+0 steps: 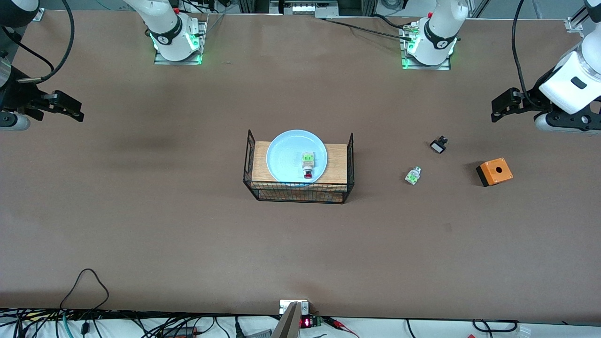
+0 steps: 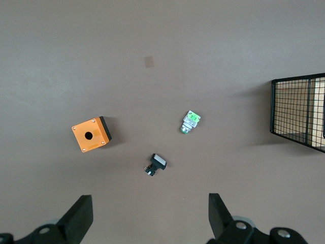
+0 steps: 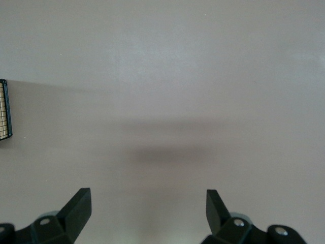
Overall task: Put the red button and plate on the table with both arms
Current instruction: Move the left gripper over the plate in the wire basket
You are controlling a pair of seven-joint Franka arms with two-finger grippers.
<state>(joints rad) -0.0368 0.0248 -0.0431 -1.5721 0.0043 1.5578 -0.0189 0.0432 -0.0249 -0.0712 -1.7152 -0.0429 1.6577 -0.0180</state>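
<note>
We see the red button (image 1: 308,164) lying in the plate (image 1: 286,157) atop the wire basket (image 1: 300,192), long axis running 12 to 6, red cap at 6. Left gripper (image 2: 150,216) and right gripper (image 3: 148,211) hang released over bare table (image 1: 188,234).

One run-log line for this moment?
red button: on plate | plate: on basket | left gripper: open, empty | right gripper: open, empty

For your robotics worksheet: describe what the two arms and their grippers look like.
Both arms are white with dark grey joint bands, and black cables run along them. Green light glows at each base. The left gripper and right gripper are black, each with two tapered fingers.
</note>
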